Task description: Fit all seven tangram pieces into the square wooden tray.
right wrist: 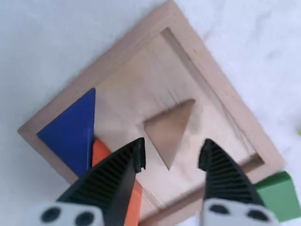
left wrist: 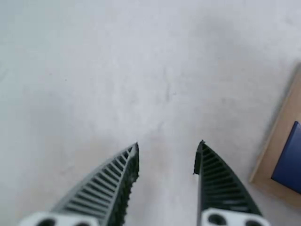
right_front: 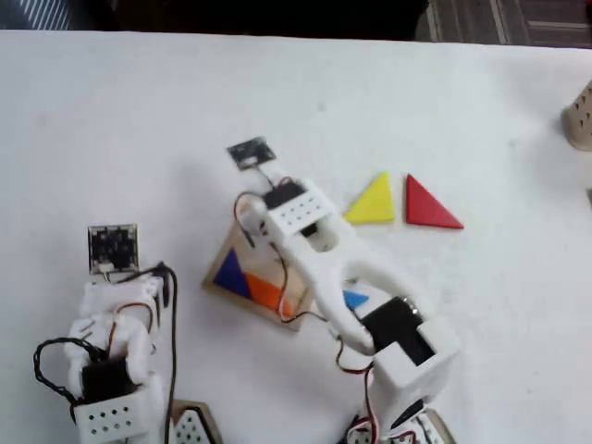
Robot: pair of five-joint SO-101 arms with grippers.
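Right hand [right wrist: 171,150] is hovering over the tray [right wrist: 214,80], fingers [right wrist: 120,169] apart, gripping nothing. Tray is sitting on the desk [right_front: 139,111], holding a dark blue triangle [right wrist: 70,129], an orange piece [right wrist: 99,151] touching it, and a wood-coloured triangle [right wrist: 167,129] mid-floor. Green piece [right wrist: 277,193] is lying just outside the rim. Yellow triangle [right_front: 372,202] and red triangle [right_front: 428,205] are lying side by side, apart from the tray. Left hand [left wrist: 169,146] is hanging over bare desk beside the tray, fingers apart, holding nothing.

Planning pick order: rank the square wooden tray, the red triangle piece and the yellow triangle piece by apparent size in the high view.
1. square wooden tray
2. red triangle piece and yellow triangle piece: they look alike, so unranked.
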